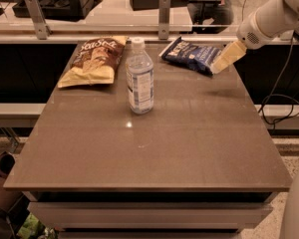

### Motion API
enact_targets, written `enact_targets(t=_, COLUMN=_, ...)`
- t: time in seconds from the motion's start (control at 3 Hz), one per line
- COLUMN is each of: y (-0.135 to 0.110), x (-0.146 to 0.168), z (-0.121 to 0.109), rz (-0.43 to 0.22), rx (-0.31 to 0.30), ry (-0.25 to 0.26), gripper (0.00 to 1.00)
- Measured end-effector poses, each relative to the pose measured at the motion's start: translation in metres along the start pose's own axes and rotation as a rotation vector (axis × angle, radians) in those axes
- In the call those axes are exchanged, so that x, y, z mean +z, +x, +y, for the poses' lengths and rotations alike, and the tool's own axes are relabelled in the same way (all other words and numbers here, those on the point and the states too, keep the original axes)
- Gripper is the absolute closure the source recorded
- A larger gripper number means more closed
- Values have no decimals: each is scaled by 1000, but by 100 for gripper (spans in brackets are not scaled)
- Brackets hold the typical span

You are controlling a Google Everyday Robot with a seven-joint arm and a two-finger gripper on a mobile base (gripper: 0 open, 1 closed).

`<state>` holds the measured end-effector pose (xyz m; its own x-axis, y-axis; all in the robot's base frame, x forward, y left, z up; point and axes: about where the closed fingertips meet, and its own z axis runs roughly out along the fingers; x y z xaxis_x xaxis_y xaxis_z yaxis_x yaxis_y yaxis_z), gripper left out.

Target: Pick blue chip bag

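Fingers of your gripper are wide open, tips just right of the blue chip bag, which runs leftward from them.

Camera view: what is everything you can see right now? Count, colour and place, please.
blue chip bag: one, navy with white lettering, far right of the table
brown-and-yellow chip bag: one, brown and yellow, far left of the table
water bottle: one, clear with pale label, upright between the bags, nearer the camera
table: one, brown top
arm: one, white, upper right
gripper: one, pale yellow, at the blue chip bag's right edge; contact unclear
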<state>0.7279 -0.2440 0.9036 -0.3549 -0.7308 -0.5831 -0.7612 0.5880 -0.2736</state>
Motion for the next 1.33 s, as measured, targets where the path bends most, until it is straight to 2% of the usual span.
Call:
enact_targets(t=0.33, y=3, x=22, z=-4, rz=-47, rx=59, ry=1, gripper=0)
enact_targets(t=0.67, y=3, x=41, z=-11, rz=-128, rx=114, ry=13, gripper=0)
enact_targets(t=1.0, y=-5, x=70, z=-14, rz=-193, rx=136, ry=-13, gripper=0)
enact_targets(t=1.33, y=-18, x=104, z=-10, rz=-236, rx=138, ry=-60, gripper=0)
